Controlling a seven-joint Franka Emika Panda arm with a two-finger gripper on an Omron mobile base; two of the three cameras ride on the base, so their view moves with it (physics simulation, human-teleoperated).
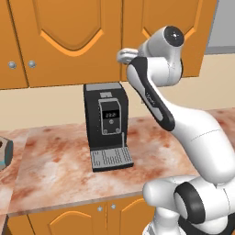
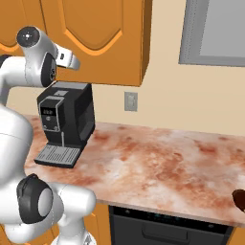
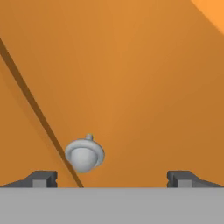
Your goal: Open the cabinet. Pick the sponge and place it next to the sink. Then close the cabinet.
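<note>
Orange cabinet point(image 3: 131, 65) door stood shut; its silver knob point(image 3: 84, 155) sat beyond the 2 released fingers point(image 3: 42, 178), nearer one.

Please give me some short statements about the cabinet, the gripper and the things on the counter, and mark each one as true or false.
1. The cabinet is shut. True.
2. The gripper is closed on the round silver knob. False: the jaws stand wide open, and the knob lies beyond the fingertips, nearer one of them, with nothing touching it.
3. A black coffee machine stands on the counter below the wall cabinets. True.
4. The coffee machine lies on its side. False: it stands upright, with its drip tray in front.
5. An outlet plate is on the wall above the counter. True.
6. The sponge lies on the counter beside the coffee machine. False: nothing lies beside the machine there.
</note>
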